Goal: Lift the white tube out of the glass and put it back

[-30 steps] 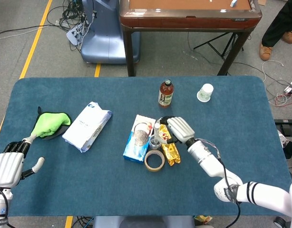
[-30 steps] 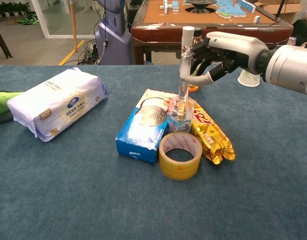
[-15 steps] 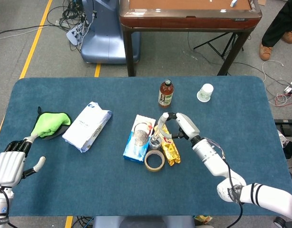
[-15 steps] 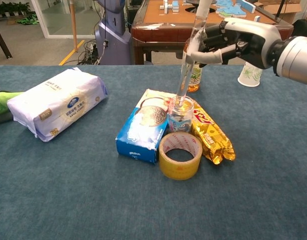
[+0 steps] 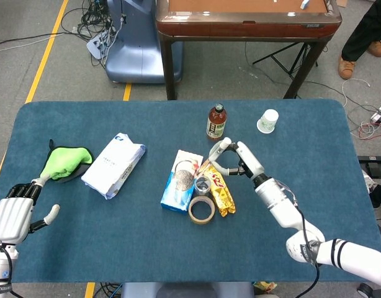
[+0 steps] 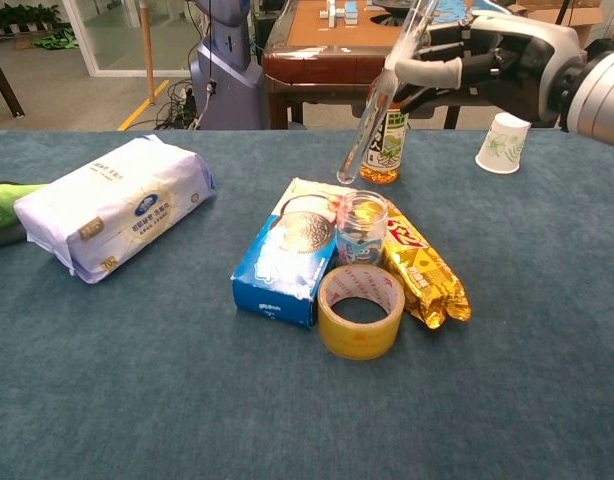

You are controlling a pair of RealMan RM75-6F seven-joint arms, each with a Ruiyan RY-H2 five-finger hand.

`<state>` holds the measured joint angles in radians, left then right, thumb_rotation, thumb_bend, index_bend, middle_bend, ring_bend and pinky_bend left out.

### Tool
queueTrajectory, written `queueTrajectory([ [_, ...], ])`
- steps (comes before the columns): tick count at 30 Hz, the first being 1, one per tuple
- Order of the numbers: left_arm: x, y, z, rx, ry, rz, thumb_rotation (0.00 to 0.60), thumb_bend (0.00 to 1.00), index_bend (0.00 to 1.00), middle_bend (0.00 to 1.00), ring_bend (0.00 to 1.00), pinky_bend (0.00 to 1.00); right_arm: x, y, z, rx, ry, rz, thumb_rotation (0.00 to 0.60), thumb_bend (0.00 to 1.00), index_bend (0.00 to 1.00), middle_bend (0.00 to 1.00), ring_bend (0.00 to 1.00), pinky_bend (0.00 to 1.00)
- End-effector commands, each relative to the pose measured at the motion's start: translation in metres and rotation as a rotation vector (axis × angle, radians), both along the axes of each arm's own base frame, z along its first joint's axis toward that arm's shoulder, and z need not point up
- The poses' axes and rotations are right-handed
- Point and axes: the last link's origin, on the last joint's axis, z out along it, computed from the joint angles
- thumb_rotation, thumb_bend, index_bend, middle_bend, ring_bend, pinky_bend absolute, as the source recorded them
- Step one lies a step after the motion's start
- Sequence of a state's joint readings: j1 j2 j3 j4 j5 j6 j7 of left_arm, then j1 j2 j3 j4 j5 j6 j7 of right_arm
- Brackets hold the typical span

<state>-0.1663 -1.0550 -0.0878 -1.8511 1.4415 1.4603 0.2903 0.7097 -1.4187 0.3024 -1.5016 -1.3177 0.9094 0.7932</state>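
The white tube (image 6: pixel 372 112) hangs tilted in the air, its lower end just above and to the left of the glass rim. My right hand (image 6: pixel 479 58) grips the tube near its top. In the head view the same right hand (image 5: pixel 241 160) holds the tube (image 5: pixel 217 153) beyond the glass (image 5: pixel 203 184). The small clear glass (image 6: pixel 362 228) stands upright between a blue box and a gold packet. Far off at the table's near left corner, my left hand (image 5: pixel 13 214) rests with fingers apart, holding nothing.
A yellow tape roll (image 6: pixel 360 312) lies in front of the glass, a blue cookie box (image 6: pixel 285 262) on its left, a gold snack packet (image 6: pixel 427 272) on its right. Behind stand a brown bottle (image 5: pixel 216 121) and a paper cup (image 6: pixel 500 143). A white pack (image 6: pixel 112 205) and green cloth (image 5: pixel 66 161) lie left.
My right hand has raised the tube up and back, tilting it; its lower end has come out of the glass. The left hand has stayed put.
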Motion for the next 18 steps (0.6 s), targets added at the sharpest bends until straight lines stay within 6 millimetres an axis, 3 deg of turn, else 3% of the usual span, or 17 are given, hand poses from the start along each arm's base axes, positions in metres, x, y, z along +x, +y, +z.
queueTrajectory([
  [1, 0.0, 0.0, 0.0, 0.0, 0.0, 0.001, 0.6, 0.21, 0.11, 0.2, 0.24, 0.19, 0.003, -0.001, 0.003, 0.027, -0.062, -0.017, 0.6, 0.51, 0.64, 0.48, 0.4, 0.31],
  [18, 0.001, 0.002, -0.002, -0.008, 0.001, -0.003, 0.6, 0.21, 0.11, 0.2, 0.24, 0.19, 0.002, -0.005, 0.013, -0.007, 0.035, 0.021, 0.6, 0.51, 0.64, 0.48, 0.4, 0.31],
])
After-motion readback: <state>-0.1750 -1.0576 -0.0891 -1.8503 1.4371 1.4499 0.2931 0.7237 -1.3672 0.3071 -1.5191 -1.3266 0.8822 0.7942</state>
